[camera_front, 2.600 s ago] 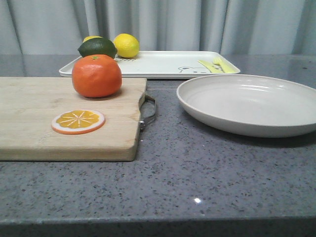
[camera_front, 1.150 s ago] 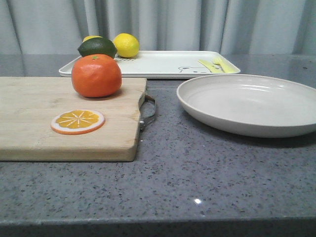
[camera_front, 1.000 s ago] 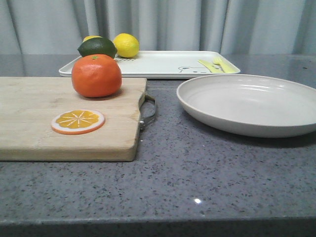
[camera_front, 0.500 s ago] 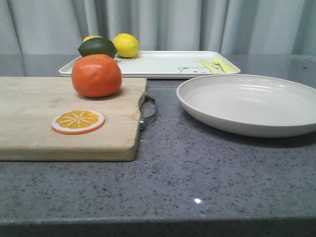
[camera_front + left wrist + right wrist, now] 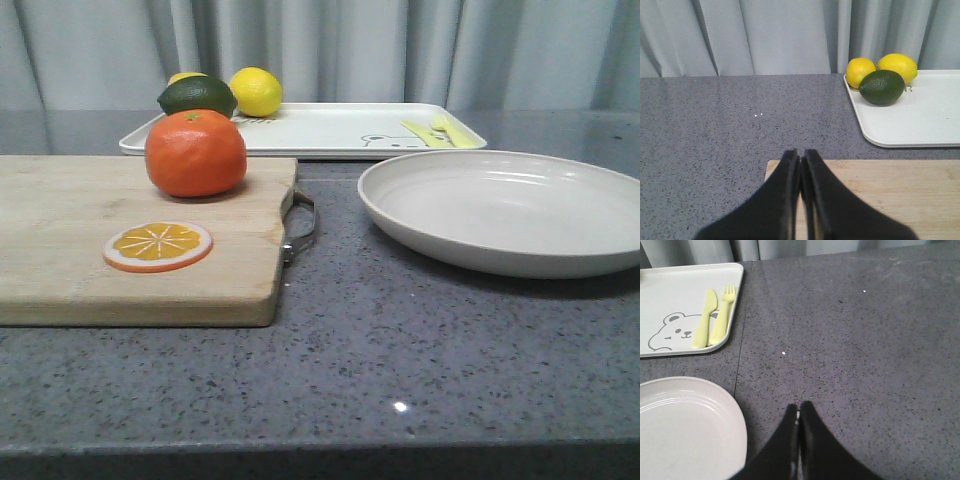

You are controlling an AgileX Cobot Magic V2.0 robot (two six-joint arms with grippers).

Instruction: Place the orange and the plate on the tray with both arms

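Observation:
The orange (image 5: 195,153) sits on the back right part of a wooden cutting board (image 5: 60,250). The off-white plate (image 5: 505,210) lies on the grey table at the right; its edge shows in the right wrist view (image 5: 685,430). The white tray (image 5: 330,128) with a bear drawing lies at the back, and shows in the left wrist view (image 5: 920,120) and the right wrist view (image 5: 670,300). My left gripper (image 5: 801,155) is shut and empty over the board's far left corner. My right gripper (image 5: 799,407) is shut and empty over bare table beside the plate. Neither gripper shows in the front view.
An orange slice (image 5: 158,246) lies on the board in front of the orange. Two lemons (image 5: 897,67) and a dark green lime (image 5: 882,87) sit on the tray's left end. A yellow knife and fork (image 5: 715,315) lie on its right end. A grey curtain hangs behind.

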